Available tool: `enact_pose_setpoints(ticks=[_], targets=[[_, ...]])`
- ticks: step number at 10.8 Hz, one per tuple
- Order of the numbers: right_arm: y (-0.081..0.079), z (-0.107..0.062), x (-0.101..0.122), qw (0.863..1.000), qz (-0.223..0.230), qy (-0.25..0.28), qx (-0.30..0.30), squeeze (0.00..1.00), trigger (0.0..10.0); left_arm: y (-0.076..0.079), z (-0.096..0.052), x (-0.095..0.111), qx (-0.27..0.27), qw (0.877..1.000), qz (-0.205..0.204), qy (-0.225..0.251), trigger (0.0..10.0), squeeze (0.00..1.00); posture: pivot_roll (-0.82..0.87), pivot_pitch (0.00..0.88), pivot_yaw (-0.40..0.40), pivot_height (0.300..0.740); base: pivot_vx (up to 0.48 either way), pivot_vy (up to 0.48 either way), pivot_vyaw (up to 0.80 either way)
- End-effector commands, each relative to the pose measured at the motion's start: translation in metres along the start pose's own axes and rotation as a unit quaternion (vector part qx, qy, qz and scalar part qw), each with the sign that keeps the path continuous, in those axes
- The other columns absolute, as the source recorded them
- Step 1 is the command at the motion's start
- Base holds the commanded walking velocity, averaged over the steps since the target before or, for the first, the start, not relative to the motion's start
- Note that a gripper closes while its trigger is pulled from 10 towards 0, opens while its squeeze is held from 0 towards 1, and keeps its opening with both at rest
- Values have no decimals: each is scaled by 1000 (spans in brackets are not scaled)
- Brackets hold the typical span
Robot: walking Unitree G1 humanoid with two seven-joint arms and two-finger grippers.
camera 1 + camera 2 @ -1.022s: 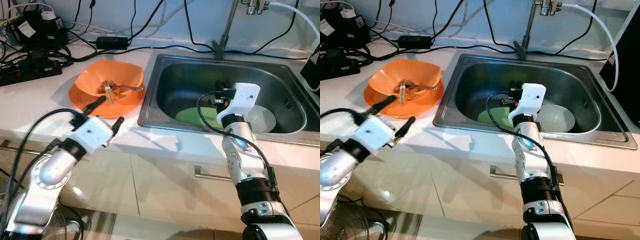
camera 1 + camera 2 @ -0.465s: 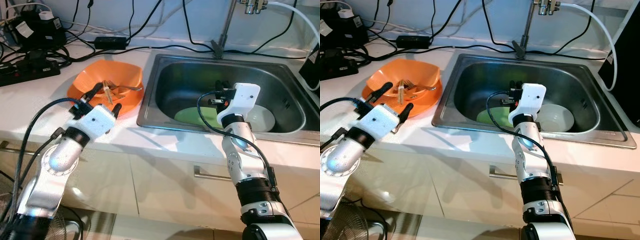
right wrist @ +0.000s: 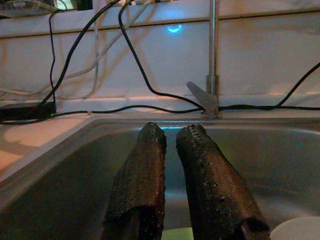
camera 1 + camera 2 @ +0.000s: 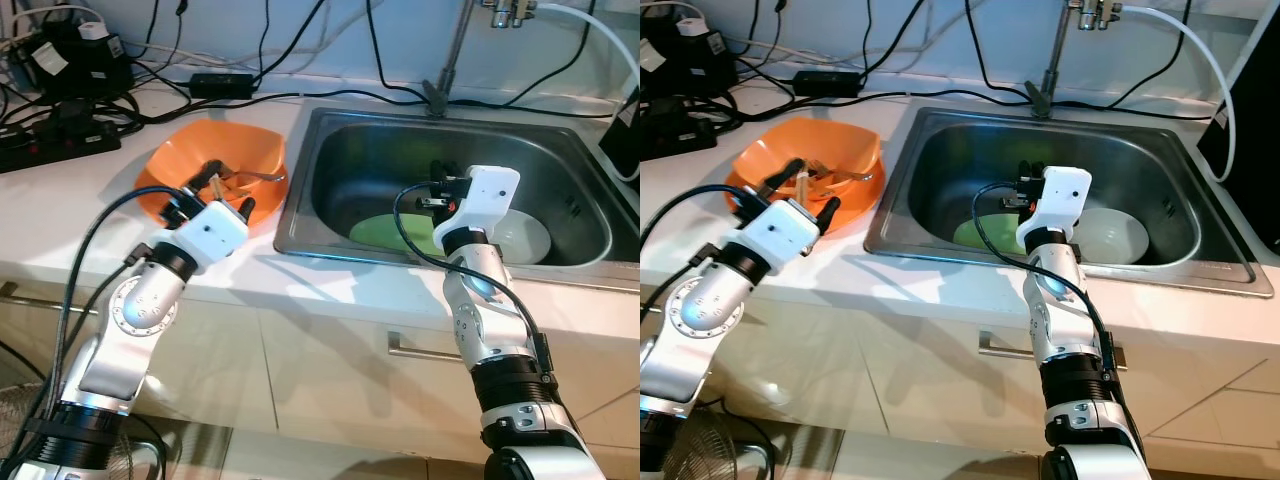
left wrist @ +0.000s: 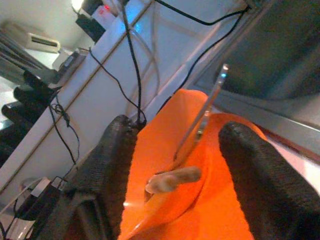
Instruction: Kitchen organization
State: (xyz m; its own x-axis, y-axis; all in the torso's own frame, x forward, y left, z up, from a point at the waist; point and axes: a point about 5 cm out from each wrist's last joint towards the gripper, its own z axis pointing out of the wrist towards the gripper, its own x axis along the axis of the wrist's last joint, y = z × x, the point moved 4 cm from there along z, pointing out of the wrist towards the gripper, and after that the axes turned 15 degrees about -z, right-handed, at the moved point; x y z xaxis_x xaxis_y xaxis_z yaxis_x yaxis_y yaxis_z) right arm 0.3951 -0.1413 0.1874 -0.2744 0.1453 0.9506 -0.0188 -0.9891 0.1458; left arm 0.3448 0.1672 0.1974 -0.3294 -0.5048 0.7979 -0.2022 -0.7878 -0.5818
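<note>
My left gripper (image 4: 222, 194), jaws spread, over the orange bowl (image 4: 178, 168) at 10 o'clock; right gripper (image 3: 172, 137), jaws nearly together and empty, above the sink (image 4: 590, 175).

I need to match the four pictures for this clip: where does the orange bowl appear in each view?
Left eye view: orange bowl on the white counter, left of the sink, behind the left gripper.
Right eye view: same spot, bowl's rim beyond the open fingers.
Left wrist view: bowl between the two fingers.
Right wrist view: not in it.
Shared landmark: the sink's steel rim.
</note>
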Motion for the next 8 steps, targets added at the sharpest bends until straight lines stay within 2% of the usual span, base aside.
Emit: enact_pose_setpoints(ticks=[1,5,6,7,8], targets=[[0,3,3,1000,2,2,-1,0,10000,-1,2,1,-1,1000,11,3,0,0,219,60,-14,740,0,0,0],[-1,4,3,1000,3,3,1,0,10000,-6,0,2,3,1000,27,6,0,0,223,57,-19,740,0,0,0],[-1,4,3,1000,2,3,0,0,10000,-6,0,3,4,1000,30,5,784,0,222,57,-19,740,0,0,0],[0,4,4,1000,2,4,1,0,10000,-7,-2,4,6,999,35,5,10000,0,223,59,-22,740,0,0,0],[-1,4,4,1000,2,4,2,0,10000,-9,-4,4,7,999,41,4,10000,0,226,58,-24,740,0,0,0]])
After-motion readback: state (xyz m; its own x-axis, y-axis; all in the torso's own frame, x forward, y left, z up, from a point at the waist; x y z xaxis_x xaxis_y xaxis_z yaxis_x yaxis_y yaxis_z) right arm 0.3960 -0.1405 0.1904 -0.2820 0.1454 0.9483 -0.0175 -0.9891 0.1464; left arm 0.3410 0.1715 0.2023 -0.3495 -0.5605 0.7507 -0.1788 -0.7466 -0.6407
